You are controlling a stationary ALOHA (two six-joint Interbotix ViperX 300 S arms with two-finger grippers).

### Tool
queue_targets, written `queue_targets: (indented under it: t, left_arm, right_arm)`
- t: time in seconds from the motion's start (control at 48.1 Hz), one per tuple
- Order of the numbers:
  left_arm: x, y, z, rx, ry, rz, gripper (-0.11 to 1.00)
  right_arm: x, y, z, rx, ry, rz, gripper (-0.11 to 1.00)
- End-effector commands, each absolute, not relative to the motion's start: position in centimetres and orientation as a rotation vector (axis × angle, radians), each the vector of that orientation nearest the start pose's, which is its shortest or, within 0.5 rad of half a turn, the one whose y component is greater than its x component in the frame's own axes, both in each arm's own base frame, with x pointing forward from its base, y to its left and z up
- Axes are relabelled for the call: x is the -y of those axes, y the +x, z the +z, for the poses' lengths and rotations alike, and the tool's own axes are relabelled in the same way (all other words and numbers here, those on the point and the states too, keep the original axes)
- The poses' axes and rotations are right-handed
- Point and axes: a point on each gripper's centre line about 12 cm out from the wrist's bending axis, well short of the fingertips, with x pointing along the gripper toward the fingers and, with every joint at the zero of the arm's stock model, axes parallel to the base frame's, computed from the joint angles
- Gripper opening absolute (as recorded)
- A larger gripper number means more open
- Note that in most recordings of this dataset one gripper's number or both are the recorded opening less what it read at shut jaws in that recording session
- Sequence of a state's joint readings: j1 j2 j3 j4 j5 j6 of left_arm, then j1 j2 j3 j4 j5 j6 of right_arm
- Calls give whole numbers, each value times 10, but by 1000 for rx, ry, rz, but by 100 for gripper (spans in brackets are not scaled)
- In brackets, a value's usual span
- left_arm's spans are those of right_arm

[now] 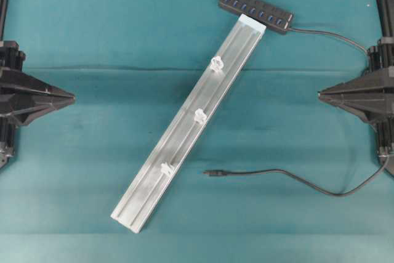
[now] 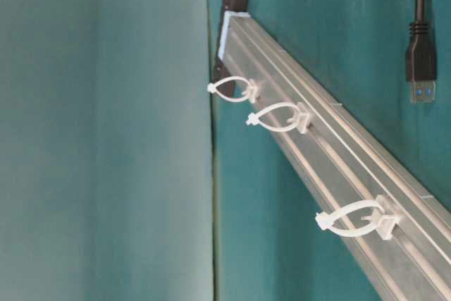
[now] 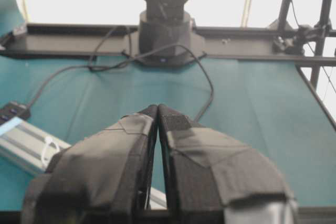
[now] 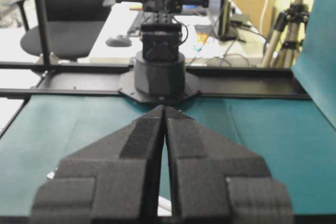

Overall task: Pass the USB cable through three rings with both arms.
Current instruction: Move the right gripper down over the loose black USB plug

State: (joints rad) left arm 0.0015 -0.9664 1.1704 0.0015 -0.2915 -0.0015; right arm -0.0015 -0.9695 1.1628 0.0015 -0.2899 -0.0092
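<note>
The USB cable [image 1: 289, 177] lies loose on the teal cloth at the right, its plug [image 1: 212, 173] pointing left toward the silver rail [image 1: 184, 127]. Three white rings [image 1: 217, 63] [image 1: 200, 115] [image 1: 166, 169] stand spaced along the rail; the table-level view shows them as loops [image 2: 232, 89] [image 2: 278, 118] [image 2: 356, 220] with nothing through them. My left gripper [image 1: 72, 97] rests at the left edge, shut and empty, tips touching [image 3: 157, 107]. At the right edge my right gripper [image 1: 320, 95] is likewise shut on nothing [image 4: 164, 108].
A black multi-port hub [image 1: 255, 10] with blue sockets sits at the rail's far end, its own cord running off right. The rail runs diagonally from the upper middle to the lower left. Each arm's base [image 3: 164, 30] [image 4: 160, 72] faces the other wrist camera.
</note>
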Motion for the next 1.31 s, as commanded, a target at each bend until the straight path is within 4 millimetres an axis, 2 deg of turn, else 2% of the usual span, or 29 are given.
queue_targets:
  t: [0.0,0.042,0.166,0.312,0.624,0.998,1.102,1.29]
  left_arm:
    - [7,212,302,75,-35,-36,14]
    - [8,217,303,63,-57,-40,13]
    - [12,230,307,46,-109,-58,-1]
    - [17,241,307,23,-114,-75,-1]
    - [18,252,312,17,-107,-75,-1]
    - [18,252,314,23,-115,-75,-1]
    - [18,252,315,25,-115,-75,-1]
    - [18,252,317,31,-114,-76,-1]
  right_arm:
    - [2,203,298,78,24,-8,9]
    - [2,205,297,49,44,-13,9]
    - [2,216,295,-114,121,-19,0]
    - [1,230,298,-278,159,-20,0]
    - [-11,269,284,-590,186,1,0]
    - [-19,326,243,-1043,148,-5,0]
    - [-20,340,228,-1138,146,-12,0]
    - [-25,358,216,-1215,85,15,0]
